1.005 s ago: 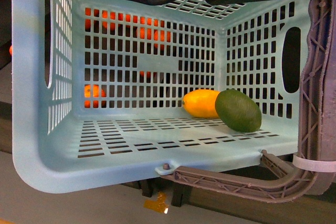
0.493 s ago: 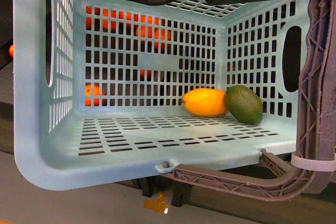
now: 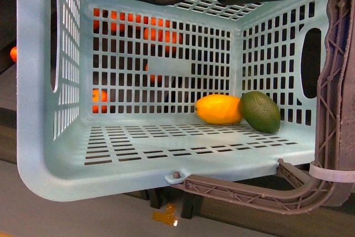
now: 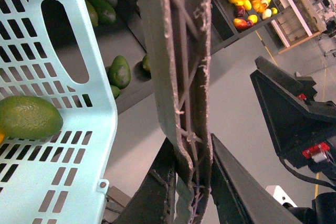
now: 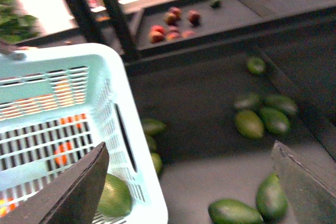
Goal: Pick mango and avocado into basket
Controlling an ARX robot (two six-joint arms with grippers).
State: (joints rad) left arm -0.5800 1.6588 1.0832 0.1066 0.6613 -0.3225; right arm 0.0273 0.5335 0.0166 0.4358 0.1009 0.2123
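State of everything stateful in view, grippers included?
mango: in the basket, against the avocado
avocado: in the basket, touching mango
basket: holds both fruits
handle: clamped by left gripper
left gripper: shut on handle
right gripper: open, empty

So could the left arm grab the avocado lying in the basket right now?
Probably not. The left end effector is clamped on the handle of the basket, so it seems busy holding that, while the avocado lies inside on the floor beside the mango.
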